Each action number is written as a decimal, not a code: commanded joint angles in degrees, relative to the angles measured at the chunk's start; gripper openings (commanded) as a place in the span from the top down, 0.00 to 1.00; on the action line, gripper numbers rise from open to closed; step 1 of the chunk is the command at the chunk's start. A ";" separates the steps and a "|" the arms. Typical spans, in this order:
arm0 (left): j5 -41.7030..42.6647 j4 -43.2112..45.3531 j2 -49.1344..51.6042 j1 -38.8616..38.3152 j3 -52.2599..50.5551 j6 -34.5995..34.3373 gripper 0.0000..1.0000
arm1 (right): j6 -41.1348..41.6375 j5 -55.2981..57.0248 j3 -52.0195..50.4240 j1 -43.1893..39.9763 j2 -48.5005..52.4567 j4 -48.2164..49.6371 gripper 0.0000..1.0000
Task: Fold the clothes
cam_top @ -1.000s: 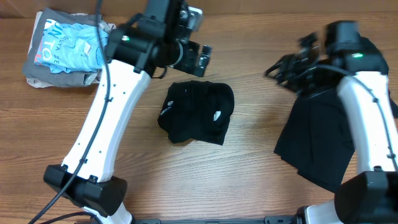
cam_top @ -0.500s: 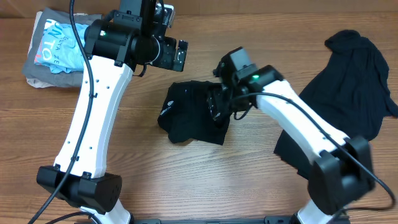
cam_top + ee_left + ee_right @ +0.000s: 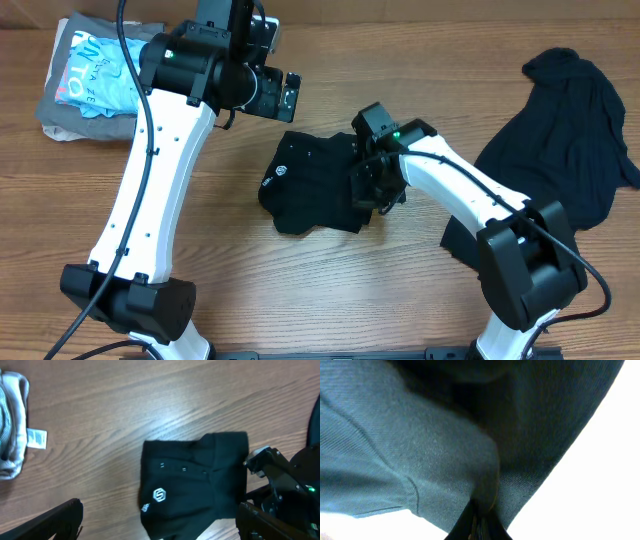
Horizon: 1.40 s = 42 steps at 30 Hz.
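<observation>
Folded black shirt lies mid-counter, its long axis running left to right. Right end effector, the nearer one, is clamped on the shirt's right edge, with the bundle extending leftward from it. Left end effector hovers wide open above-left. Unfolded black garment sprawls well apart, far right.
</observation>
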 commanded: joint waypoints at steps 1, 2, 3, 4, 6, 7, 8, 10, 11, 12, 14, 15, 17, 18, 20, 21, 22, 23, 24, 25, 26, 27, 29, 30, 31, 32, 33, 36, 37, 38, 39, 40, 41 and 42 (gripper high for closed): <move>-1.46 0.81 -0.85 -0.02 -2.54 0.55 0.00 | 2.78 -1.11 -2.14 -1.14 -0.52 0.79 0.96; -1.70 0.94 -0.85 -0.02 -2.86 0.55 0.00 | 2.78 -1.68 -2.14 -1.55 -0.52 0.81 0.96; -1.70 0.96 -0.85 -0.02 -3.08 0.81 0.00 | 2.75 -2.54 -2.08 -2.14 -0.57 0.85 0.96; -1.70 0.94 -0.85 -0.02 -3.13 0.98 0.00 | 2.75 -3.15 -2.03 -2.51 -0.57 0.83 0.96; -1.68 1.16 -0.85 -0.02 -3.23 1.44 0.00 | 1.90 -6.12 -1.20 -3.56 -0.70 0.33 0.90; -1.68 1.31 -0.85 -0.02 -3.23 1.68 0.00 | 0.52 -8.81 0.26 -4.33 -0.94 -0.42 0.78; -1.70 1.57 -0.85 -0.02 -3.23 1.81 0.00 | -0.39 -10.67 1.73 -4.96 -1.33 -1.11 0.72; -1.68 2.03 -0.85 -0.02 -3.23 1.81 0.00 | -0.50 -11.61 5.60 -6.64 -3.02 -3.39 0.60; -1.68 2.14 -0.85 -0.04 -3.23 1.84 0.00 | -0.52 -11.58 7.45 -7.41 -3.93 -4.50 0.49; -1.62 2.16 -0.85 -0.13 -3.23 2.32 0.00 | -0.72 -11.56 10.23 -8.72 -5.25 -6.21 0.39; -1.62 2.25 -0.85 -0.44 -3.23 2.32 0.00 | -0.72 -10.73 14.73 -11.69 -7.39 -8.87 0.24; -1.64 2.32 -0.85 -0.81 -3.23 2.32 0.00 | -0.70 -9.79 16.83 -13.73 -8.33 -10.08 0.20; -1.60 2.64 -0.85 -2.29 -3.48 3.17 0.00 | -0.66 -7.41 20.28 -19.12 -10.16 -11.89 0.14; -1.64 2.89 -0.85 -3.85 -3.80 3.34 0.00 | -0.68 -6.80 21.57 -22.69 -10.99 -12.66 0.13; -1.66 3.10 -0.55 -6.91 -4.15 3.30 0.00 | -0.68 -6.84 22.25 -29.14 -11.82 -13.07 0.11; -1.68 3.21 0.04 -9.09 -4.17 3.28 0.00 | -0.68 -6.86 22.27 -32.92 -11.85 -13.44 0.09; -1.70 3.32 0.52 -10.71 -4.17 3.19 0.00 | -0.74 -6.84 22.25 -35.71 -11.76 -13.92 0.09; -2.03 3.48 1.22 -12.63 -4.17 2.49 0.00 | -0.76 -6.86 22.25 -37.77 -11.61 -14.43 0.09; -2.95 3.61 1.90 -14.25 -4.17 1.09 0.00 | -1.31 -6.88 22.25 -39.91 -11.61 -15.04 0.09; -4.15 3.78 2.73 -15.91 -4.17 -0.42 0.00 | -2.84 -7.04 22.25 -41.55 -11.61 -15.47 0.08; -6.08 4.17 4.17 -18.49 -4.17 -2.38 0.00 | -3.82 -7.04 22.25 -43.23 -11.61 -16.17 0.08; -7.82 4.44 6.01 -21.24 -4.17 -4.33 0.00 | -4.35 -7.06 22.25 -44.59 -11.61 -16.96 0.08; -9.60 4.57 9.40 -25.42 -4.17 -6.47 0.00 | -5.86 -6.91 22.25 -45.77 -11.61 -17.97 0.08; -10.86 4.44 11.34 -27.41 -4.17 -7.30 0.00 | -6.21 -6.88 22.25 -45.94 -11.61 -18.23 0.08; -13.09 3.96 13.25 -29.20 -4.17 -8.22 0.00 | -6.58 -6.84 22.25 -45.97 -11.61 -18.36 0.08; -16.06 3.32 15.12 -30.69 -4.17 -9.70 0.00 | -6.64 -6.84 22.25 -45.97 -11.61 -18.40 0.07; -18.75 2.45 17.16 -32.11 -4.17 -11.23 0.00 | -6.75 -6.84 22.25 -45.94 -11.61 -18.40 0.07; -19.45 1.79 22.69 -34.05 -4.17 -11.98 0.00 | -6.75 -6.86 22.25 -45.90 -11.61 -18.36 0.07; -19.63 1.75 23.69 -34.14 -4.17 -11.96 0.00 | -6.75 -6.86 22.25 -45.90 -11.61 -18.36 0.07; -19.98 1.73 24.81 -34.14 -4.17 -11.96 0.00 | -6.75 -6.86 22.25 -45.90 -11.61 -18.38 0.07; -20.92 1.57 25.79 -34.14 -4.17 -11.98 0.00 | -6.75 -6.86 22.25 -45.90 -11.61 -18.38 0.07; -21.75 1.49 26.38 -34.10 -4.17 -12.00 0.00 | -6.75 -6.86 22.25 -45.90 -11.61 -18.40 0.07; -23.28 1.46 27.08 -34.05 -4.17 -12.28 0.00 | -6.75 -6.86 22.25 -45.90 -11.61 -18.45 0.07; -24.28 1.53 27.41 -34.03 -4.17 -12.92 0.00 | -6.75 -6.86 22.23 -45.90 -11.61 -18.49 0.07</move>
